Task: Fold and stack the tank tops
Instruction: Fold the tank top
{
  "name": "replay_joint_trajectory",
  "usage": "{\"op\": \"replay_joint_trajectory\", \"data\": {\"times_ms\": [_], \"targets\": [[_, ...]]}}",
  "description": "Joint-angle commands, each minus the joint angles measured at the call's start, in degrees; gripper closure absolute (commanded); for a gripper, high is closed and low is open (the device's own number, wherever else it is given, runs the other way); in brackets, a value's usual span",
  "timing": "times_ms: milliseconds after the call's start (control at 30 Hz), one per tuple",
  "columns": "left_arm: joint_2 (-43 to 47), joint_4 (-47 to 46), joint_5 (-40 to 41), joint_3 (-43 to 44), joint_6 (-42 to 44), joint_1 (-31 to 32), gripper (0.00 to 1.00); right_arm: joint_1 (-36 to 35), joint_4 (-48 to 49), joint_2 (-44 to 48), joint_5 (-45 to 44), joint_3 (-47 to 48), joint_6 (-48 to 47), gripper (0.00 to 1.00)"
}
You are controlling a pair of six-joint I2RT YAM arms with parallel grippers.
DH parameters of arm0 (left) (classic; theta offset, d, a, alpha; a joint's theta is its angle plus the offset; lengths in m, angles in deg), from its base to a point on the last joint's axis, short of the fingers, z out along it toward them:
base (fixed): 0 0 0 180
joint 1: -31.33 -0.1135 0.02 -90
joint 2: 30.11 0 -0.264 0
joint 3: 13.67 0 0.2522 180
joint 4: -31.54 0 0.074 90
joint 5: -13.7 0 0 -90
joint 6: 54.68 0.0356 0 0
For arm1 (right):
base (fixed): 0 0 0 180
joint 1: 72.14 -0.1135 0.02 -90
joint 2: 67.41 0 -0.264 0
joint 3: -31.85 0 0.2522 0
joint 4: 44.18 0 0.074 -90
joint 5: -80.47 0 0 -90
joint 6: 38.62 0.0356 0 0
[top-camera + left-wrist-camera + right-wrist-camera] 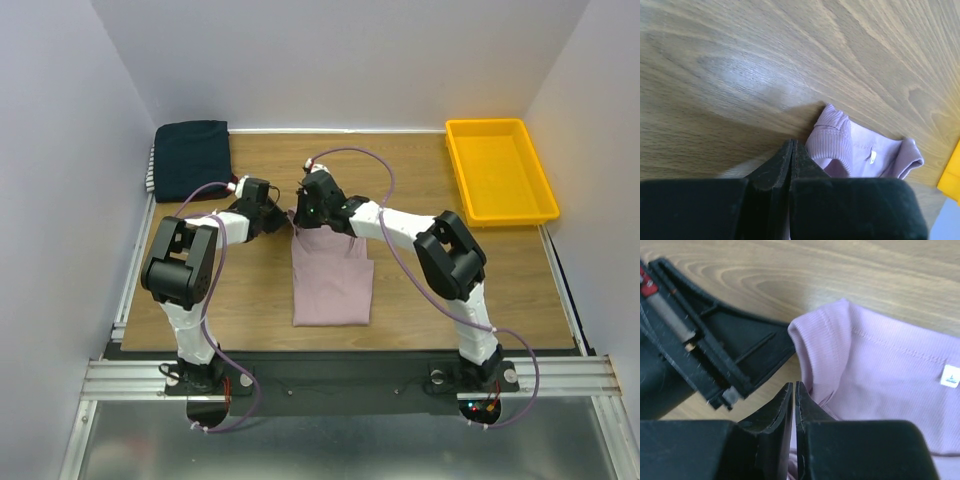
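The pale pink tank top (332, 278) lies as a long narrow shape at the table's middle, its strap end at the far side. My left gripper (283, 220) and right gripper (308, 216) meet at that far end, close together. In the left wrist view the gripper (792, 143) is shut, with a sliver of pink cloth between the fingers and the ribbed strap (832, 140) beside them. In the right wrist view the gripper (794, 385) is shut with pink cloth (880, 370) pinched low between the fingers. The folded stack, dark navy (190, 158) on top, sits at the far left corner.
A yellow plastic tray (540, 180) stands at the far right. The wooden table (240, 290) is walled on three sides. The left gripper's black fingers (720, 355) show close by in the right wrist view.
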Motion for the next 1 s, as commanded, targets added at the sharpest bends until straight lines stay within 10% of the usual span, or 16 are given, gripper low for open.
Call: {"op": "replay_joint_trajectory", "data": {"times_ms": [0, 967], "targets": [[1.50, -2.12, -1.48, 1.69, 0.72, -0.27, 0.90, 0.63, 0.70, -1.57, -3.80, 3.20, -1.03, 0.88], [0.36, -4.32, -3.59, 5.38, 3.19, 5.97, 0.91, 4.94, 0.96, -3.86, -8.46, -1.90, 5.65, 0.92]]}}
